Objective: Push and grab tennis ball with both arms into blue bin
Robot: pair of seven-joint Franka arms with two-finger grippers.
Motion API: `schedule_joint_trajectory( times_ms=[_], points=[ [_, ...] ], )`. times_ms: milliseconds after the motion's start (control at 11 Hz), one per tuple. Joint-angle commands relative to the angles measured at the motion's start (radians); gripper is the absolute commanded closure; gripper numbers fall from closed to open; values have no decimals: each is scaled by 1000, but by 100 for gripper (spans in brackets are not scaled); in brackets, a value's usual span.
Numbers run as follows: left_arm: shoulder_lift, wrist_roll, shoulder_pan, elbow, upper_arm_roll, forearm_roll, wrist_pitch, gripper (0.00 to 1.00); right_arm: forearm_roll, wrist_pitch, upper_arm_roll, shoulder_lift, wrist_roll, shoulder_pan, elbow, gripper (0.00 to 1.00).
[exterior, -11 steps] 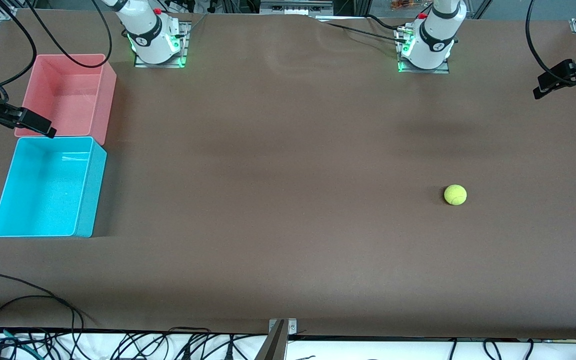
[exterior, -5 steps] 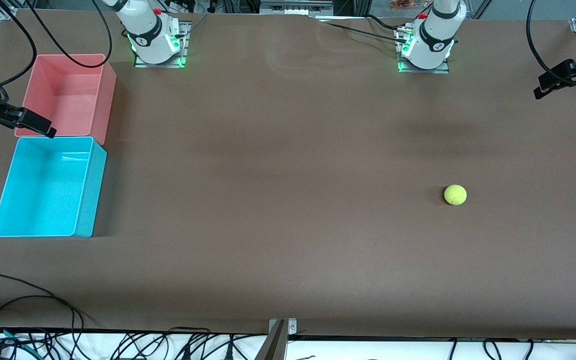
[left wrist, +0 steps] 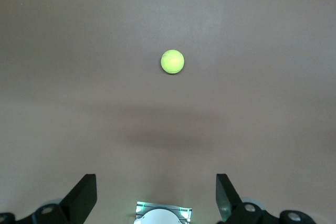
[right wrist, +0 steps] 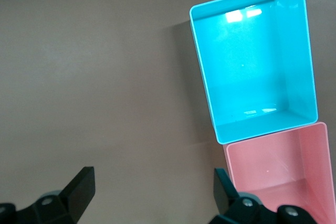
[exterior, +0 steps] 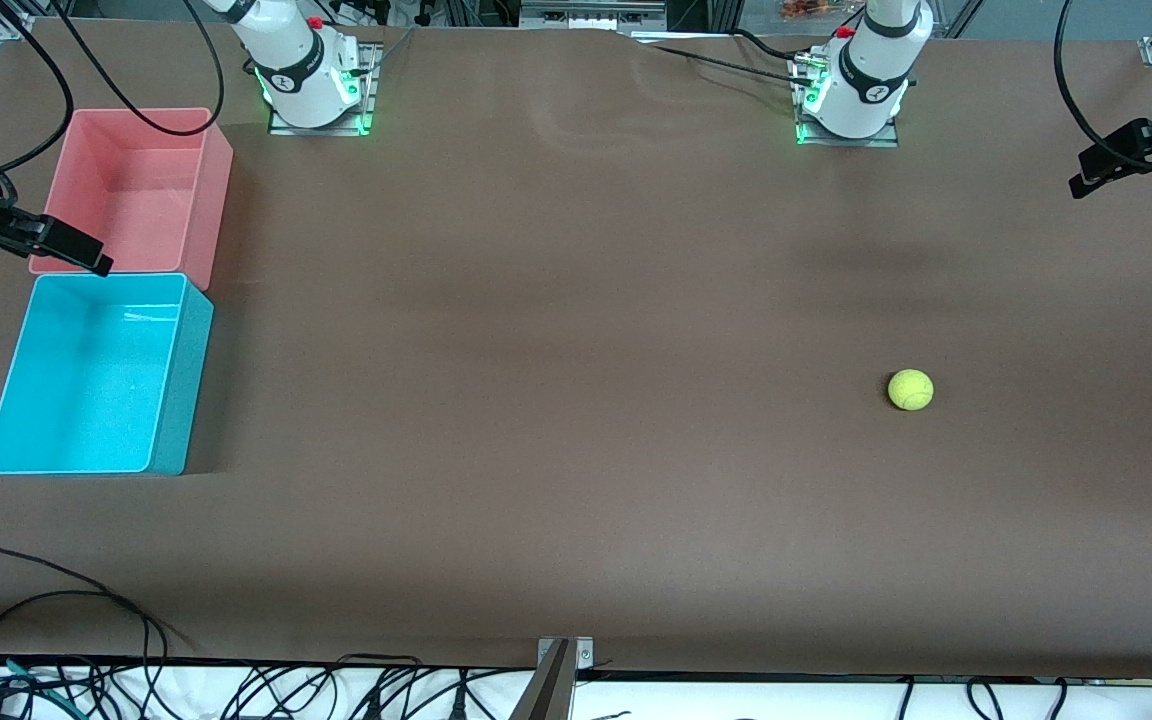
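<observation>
Tennis ball (exterior: 910,389) unmoved, as before.

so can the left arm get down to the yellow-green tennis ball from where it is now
Probably yes. The small fuzzy yellow-green tennis ball sits alone on bare brown table toward the left arm's end, with nothing beside it. The left gripper hangs open above the table, and its wrist view shows nothing between it and the ball.
</observation>
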Motion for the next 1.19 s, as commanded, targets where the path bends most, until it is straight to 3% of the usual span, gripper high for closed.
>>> schedule_joint_trajectory(
  times_ms=[0,1096],
  points=[
    [12,-2,6,29,-2,22,-14,0,-9,-5,4,-3,15,5,3,0],
    [12,-1,37,29,-5,21,-14,0,-14,-7,2,-3,20,5,3,0]
  ],
)
